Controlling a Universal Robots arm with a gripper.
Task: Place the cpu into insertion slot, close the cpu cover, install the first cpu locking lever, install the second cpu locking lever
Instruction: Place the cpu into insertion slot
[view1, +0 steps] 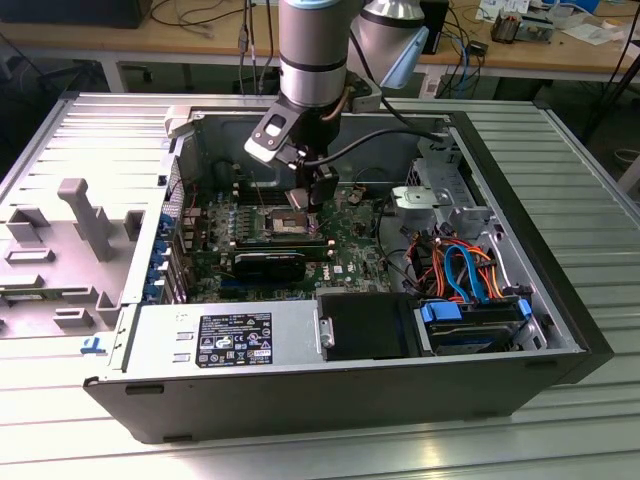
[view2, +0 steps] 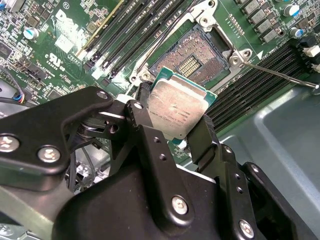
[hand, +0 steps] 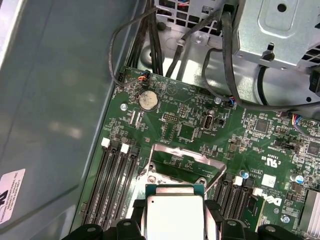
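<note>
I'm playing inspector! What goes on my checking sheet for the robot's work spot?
Surface: green board inside an open computer case, on a ribbed metal table.
Job's things: cpu held near the bare insertion slot, not in it; cpu cover stands open; a thin lever sticks out sideways from the socket.
Clutter: grey plastic piece on the exterior view's left.
Grippers: gripper, jaws shut on the cpu's edges.
Cables: black cables; orange and blue cables.
Surroundings: wooden bench with wires behind.
</note>
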